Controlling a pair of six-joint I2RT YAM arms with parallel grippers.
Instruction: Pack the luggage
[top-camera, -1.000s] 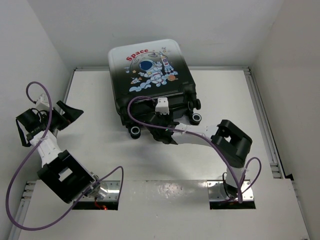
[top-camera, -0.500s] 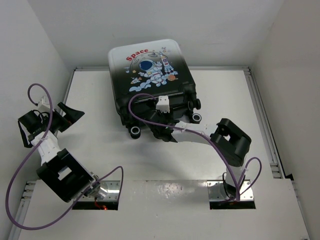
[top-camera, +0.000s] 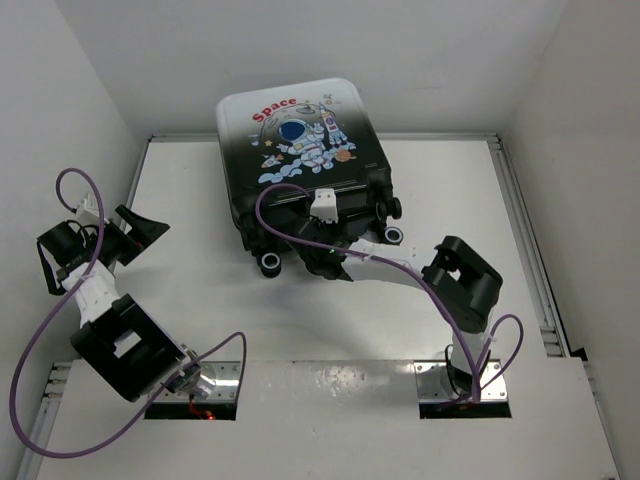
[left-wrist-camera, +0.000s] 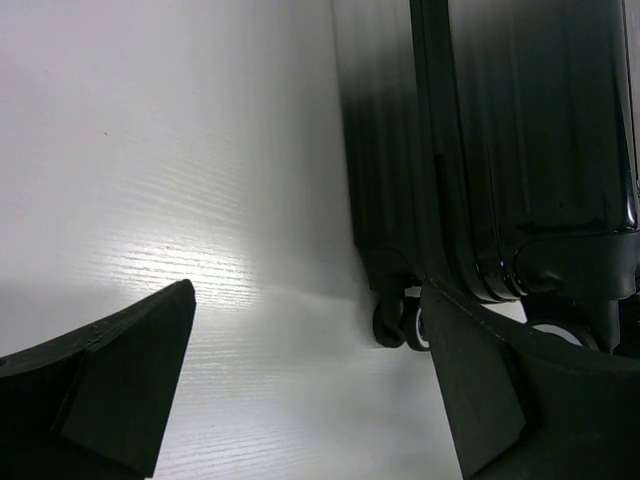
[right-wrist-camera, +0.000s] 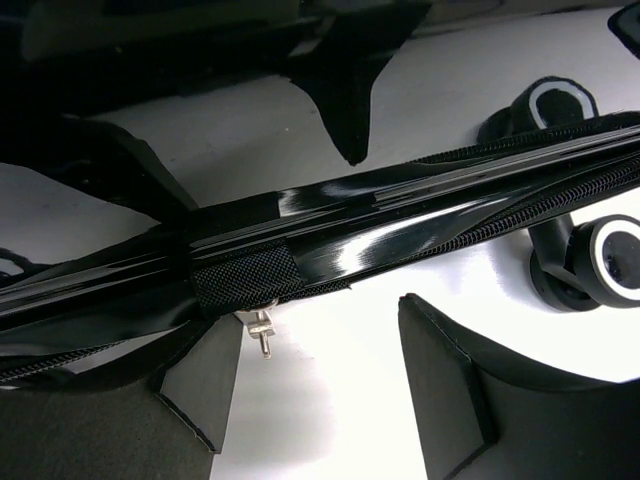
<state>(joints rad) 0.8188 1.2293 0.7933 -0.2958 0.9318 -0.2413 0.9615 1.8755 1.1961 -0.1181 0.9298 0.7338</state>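
At the far left, close to the side wall (top-camera: 60, 100), our left gripper (left-wrist-camera: 310, 300) hangs over the table (top-camera: 180, 200) with its fingers spread wide and nothing between them. Right of it, at the middle and far part of the table, the luggage (top-camera: 295, 150) lies shut, astronaut print up, wheels (top-camera: 394, 234) toward us. At its near edge, our right gripper (right-wrist-camera: 315, 315) has its fingers apart by the zipped seam, with a small metal zipper pull (right-wrist-camera: 262, 335) between them. Its purple cable (top-camera: 270, 225) loops over the shell.
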